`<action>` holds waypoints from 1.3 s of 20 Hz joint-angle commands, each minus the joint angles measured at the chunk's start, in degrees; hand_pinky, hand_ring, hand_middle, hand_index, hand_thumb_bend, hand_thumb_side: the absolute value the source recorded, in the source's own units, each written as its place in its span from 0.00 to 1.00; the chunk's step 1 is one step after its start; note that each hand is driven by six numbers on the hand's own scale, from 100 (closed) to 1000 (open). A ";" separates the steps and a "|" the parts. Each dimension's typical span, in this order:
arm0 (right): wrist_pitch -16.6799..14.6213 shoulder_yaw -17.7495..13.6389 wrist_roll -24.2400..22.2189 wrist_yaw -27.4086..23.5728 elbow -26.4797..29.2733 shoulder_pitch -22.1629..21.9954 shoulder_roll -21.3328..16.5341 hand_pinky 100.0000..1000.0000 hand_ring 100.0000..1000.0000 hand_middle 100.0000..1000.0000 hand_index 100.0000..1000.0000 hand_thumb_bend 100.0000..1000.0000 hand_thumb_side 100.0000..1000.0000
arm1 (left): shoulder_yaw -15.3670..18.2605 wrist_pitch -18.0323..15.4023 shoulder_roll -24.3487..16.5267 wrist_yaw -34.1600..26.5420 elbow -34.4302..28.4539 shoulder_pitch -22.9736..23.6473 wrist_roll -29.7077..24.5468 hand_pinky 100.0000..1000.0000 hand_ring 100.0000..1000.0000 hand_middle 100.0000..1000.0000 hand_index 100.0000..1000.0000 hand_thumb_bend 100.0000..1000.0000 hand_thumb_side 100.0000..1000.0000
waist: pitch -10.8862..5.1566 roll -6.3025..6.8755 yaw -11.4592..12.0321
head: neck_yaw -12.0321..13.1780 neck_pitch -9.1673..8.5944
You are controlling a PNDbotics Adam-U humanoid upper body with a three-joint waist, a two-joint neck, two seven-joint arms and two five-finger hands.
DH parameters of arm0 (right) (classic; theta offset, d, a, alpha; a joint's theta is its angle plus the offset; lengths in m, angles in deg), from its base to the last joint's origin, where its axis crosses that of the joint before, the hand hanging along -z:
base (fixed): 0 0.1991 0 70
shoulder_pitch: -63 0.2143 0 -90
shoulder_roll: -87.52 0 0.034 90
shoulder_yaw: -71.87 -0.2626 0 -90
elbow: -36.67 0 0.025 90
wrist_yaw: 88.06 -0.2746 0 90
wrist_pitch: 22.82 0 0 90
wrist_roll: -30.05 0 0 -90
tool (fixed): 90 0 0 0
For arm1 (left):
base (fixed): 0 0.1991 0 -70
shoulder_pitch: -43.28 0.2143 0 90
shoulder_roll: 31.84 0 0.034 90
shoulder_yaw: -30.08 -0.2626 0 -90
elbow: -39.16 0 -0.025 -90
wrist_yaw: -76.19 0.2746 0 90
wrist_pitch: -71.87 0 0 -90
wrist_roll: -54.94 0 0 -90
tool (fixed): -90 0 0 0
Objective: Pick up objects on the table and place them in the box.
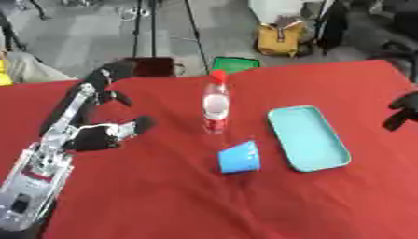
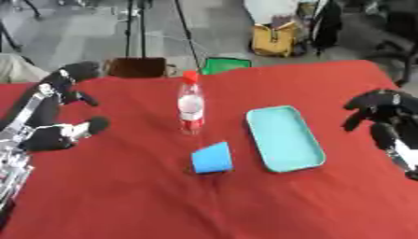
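Beyond the far edge of your red table (image 1: 163, 200) lies a grey floor (image 1: 73, 32). You see black tripod legs (image 1: 147, 28) standing there, a yellow bag (image 1: 282, 39) further right, and a green item (image 1: 235, 64) against the table's far edge.

red tablecloth (image 1: 163, 200). clear bottle (image 1: 215, 108) with red cap and red label. blue cup (image 1: 239, 158). pale teal tray (image 1: 308, 137). black and silver left hand (image 1: 98, 135), black right hand (image 2: 379, 109).
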 commanded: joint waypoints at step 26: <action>-7.01 -0.23 -7.03 -0.12 0.37 0.85 -0.61 0.57 0.51 0.66 0.74 0.11 0.43 | -3.95 4.97 -6.33 6.94 10.51 -8.65 -0.77 0.59 0.92 0.89 0.93 0.87 0.39 | -0.56 -0.72 -0.71 | 0.69 -0.74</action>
